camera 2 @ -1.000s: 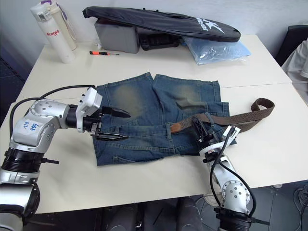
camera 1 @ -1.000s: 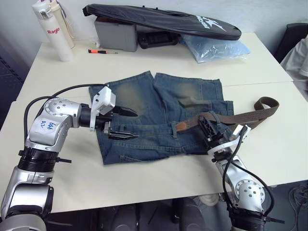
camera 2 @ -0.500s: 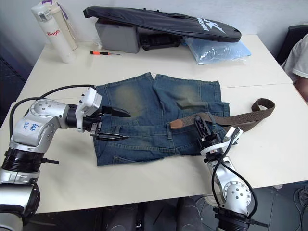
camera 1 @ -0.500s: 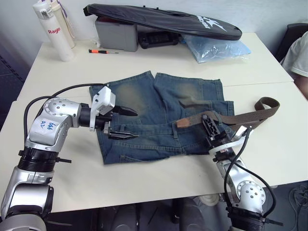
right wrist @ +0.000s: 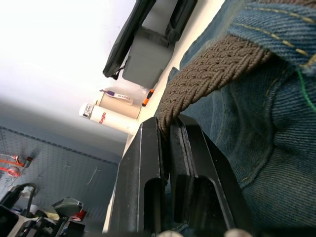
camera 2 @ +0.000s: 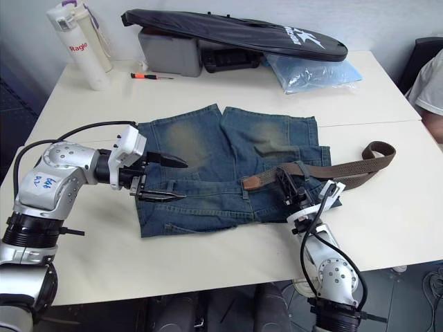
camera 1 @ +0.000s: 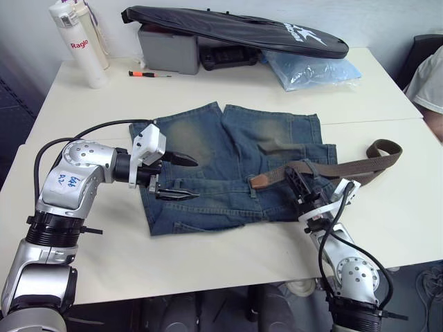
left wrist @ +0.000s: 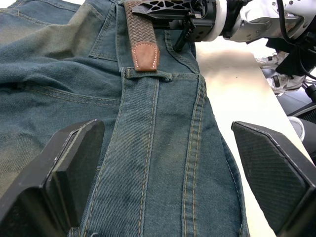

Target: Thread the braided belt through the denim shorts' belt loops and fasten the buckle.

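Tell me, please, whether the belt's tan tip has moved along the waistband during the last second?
Hardly: the tan tip of the braided belt remains just short of the belt loop on the denim shorts.

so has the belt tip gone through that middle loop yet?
No, the tan belt tip stops just short of the loop on the shorts.

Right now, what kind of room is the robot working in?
Probably an office or lab workroom: pale tables pushed together, a grey case under a black bag, and a screwdriver beside white bottles.
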You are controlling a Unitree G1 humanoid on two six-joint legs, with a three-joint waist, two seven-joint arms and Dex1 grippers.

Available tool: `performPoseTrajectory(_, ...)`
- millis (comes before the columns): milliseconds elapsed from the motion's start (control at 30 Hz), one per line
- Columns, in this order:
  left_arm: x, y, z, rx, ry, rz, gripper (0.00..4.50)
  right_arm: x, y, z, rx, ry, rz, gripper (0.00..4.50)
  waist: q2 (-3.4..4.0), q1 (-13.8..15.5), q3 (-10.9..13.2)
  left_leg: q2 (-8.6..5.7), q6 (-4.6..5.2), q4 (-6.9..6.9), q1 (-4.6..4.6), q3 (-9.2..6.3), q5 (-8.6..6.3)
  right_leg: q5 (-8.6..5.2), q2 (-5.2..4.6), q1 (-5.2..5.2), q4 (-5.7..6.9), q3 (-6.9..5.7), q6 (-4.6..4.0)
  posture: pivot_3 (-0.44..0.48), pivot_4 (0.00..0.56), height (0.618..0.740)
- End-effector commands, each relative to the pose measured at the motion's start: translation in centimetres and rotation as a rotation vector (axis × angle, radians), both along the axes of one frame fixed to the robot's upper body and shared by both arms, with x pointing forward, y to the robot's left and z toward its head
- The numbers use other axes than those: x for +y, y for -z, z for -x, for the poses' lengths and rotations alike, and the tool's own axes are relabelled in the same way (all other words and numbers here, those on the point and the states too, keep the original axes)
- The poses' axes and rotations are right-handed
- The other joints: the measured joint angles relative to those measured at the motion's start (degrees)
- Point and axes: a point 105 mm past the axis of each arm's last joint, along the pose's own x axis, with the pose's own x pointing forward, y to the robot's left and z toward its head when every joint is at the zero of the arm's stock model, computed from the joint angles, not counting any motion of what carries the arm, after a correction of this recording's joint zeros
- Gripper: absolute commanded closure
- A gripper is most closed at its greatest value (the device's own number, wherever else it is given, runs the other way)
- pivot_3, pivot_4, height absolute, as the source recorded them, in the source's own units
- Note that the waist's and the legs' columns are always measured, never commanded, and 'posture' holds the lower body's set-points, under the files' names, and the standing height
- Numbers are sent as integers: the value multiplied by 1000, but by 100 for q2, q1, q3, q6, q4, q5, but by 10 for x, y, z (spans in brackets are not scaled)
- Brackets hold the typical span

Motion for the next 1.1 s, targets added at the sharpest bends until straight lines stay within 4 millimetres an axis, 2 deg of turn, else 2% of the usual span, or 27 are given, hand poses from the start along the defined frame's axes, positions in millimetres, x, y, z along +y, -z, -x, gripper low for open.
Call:
performPoseTrajectory(33, 0, -7, 0, -36, 6, 5, 0, -22, 6, -3, 23, 106, -35, 4251, -1, 9, 0, 0, 0, 0, 0, 0, 0, 0, 0, 0, 0, 0, 0, 0, 150, 740)
performPoseTrajectory(167, 0, -7, 0, -37, 6, 5, 0, -31, 7, -3, 39, 146, -60, 4251, -2, 20, -1, 0, 0, 3, 0, 0, 0, 0, 0, 2, 1, 0, 0, 0, 150, 740)
performPoseTrajectory(467, -1, -6, 0, -34, 10, 5, 0, -26, 9, 4, 40, 127, -32, 4251, -2, 26, -1, 0, 0, 2, 0, 0, 0, 0, 0, 2, 0, 0, 0, 0, 150, 740)
performPoseTrajectory(667, -2, -6, 0, -36, 12, 3, 0, -14, 10, 7, 31, 68, 47, 4251, -2, 26, -1, 0, 0, 2, 0, -1, 0, 0, 0, 2, -1, 0, 0, 0, 150, 740)
performPoseTrajectory(967, -3, -6, -1, -38, 14, 3, 0, 16, 16, 9, 35, -60, 125, 4251, -2, 5, -1, 0, 0, -1, 2, 0, 0, 0, 0, 1, 0, 0, 0, 0, 150, 740)
performPoseTrajectory(1033, -3, -6, -1, -38, 14, 2, 0, 17, 18, 7, 37, -61, 138, 4251, -2, -10, -1, 0, 0, -2, 3, 0, 0, 0, 0, 1, 0, 0, 0, 0, 150, 740)
performPoseTrajectory(1100, -3, -6, -1, -40, 15, 2, 0, 8, 19, 0, 56, 2, 164, 4251, -3, -18, -2, 0, 0, -4, 5, 0, 0, 0, 1, 1, 0, 0, 0, 0, 150, 740)
